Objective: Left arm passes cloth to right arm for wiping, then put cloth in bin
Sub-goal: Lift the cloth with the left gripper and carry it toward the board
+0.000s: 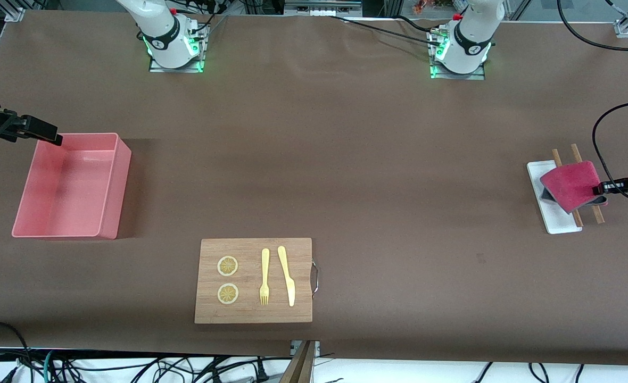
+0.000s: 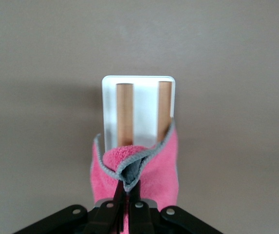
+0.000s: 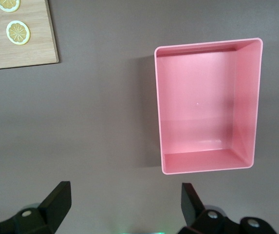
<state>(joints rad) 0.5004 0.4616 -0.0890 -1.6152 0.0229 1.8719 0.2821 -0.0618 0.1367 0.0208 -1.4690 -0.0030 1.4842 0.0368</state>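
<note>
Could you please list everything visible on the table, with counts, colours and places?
cloth: one, magenta-red, pinched in the left claw above the tray
tray: one, white, at the left arm's end of the table
wooden sticks: two, brown, lying on the tray
bin: one, pink, at the right arm's end
cutting board: one, wooden, near the front camera
lemon slices: two, yellow, on the board
fork: one, yellow, on the board
knife: one, yellow, beside the fork
left claw: shut on the cloth
right claw: open, waiting beside the bin
</note>
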